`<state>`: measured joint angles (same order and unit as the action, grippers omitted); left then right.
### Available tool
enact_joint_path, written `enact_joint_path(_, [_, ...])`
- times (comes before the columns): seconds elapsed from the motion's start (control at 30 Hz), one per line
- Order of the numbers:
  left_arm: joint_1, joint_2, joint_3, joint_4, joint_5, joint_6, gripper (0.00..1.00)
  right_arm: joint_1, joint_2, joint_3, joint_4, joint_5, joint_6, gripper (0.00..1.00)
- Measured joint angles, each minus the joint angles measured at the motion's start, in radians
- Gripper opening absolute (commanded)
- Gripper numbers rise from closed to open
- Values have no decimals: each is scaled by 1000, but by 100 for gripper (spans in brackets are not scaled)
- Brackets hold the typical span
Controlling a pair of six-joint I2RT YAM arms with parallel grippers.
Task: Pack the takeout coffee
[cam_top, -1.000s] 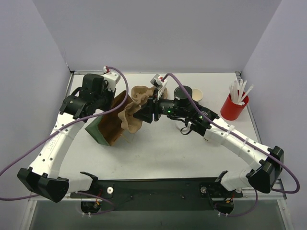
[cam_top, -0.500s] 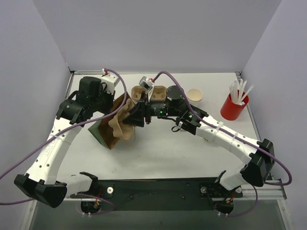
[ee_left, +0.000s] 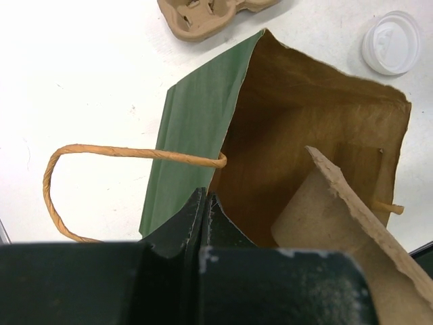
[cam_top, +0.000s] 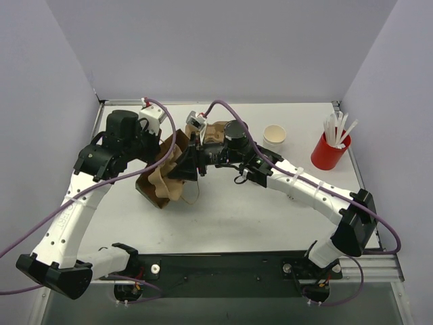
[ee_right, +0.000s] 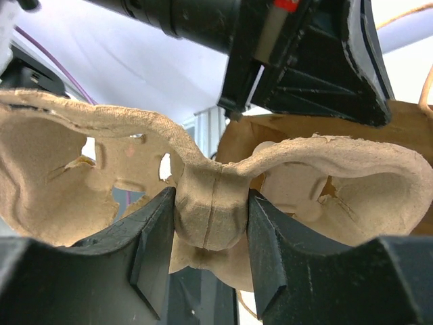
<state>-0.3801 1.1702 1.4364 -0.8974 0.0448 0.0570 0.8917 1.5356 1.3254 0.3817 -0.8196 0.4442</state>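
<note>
One takeout coffee cup point(cam_top: 275, 135), white with a round lid point(ee_left: 391, 42), stands on the table at the back right of the bag, apart from both grippers. A paper bag point(cam_top: 151, 190), green outside and brown inside point(ee_left: 298, 115), lies tilted with its mouth open. My left gripper point(cam_top: 160, 144) is shut on the bag's rim point(ee_left: 203, 206). My right gripper point(cam_top: 184, 166) is shut on the middle post of a brown pulp cup carrier point(ee_right: 211, 215). That carrier point(ee_left: 338, 217) sits in the bag's mouth point(cam_top: 170, 173).
A second pulp carrier point(cam_top: 216, 128) lies on the table behind the bag, also seen in the left wrist view point(ee_left: 203, 13). A red cup of white sticks point(cam_top: 329, 150) stands at the right edge. The bag's twisted paper handle point(ee_left: 74, 169) hangs loose.
My right arm has swung left and carried the pulp carrier from beside the bag into its mouth. The left arm and the bag have shifted slightly; both grips are unchanged.
</note>
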Motion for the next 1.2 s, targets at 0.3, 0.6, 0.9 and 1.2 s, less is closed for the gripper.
enact_joint_path(0.3, [0, -3, 2, -2, 40, -17, 0, 0, 14, 42, -222, 76, -182, 37])
enact_joint_path(0.6, [0, 6, 24, -1, 162, -93, 0, 0, 32, 132, -448, 210, -362, 38])
enact_joint_path(0.9, [0, 51, 71, -1, 274, -122, 0, 0, 34, 202, -589, 289, -488, 37])
enact_joint_path(1.2, [0, 125, 105, 3, 303, -227, 0, 0, 71, 205, -697, 395, -567, 36])
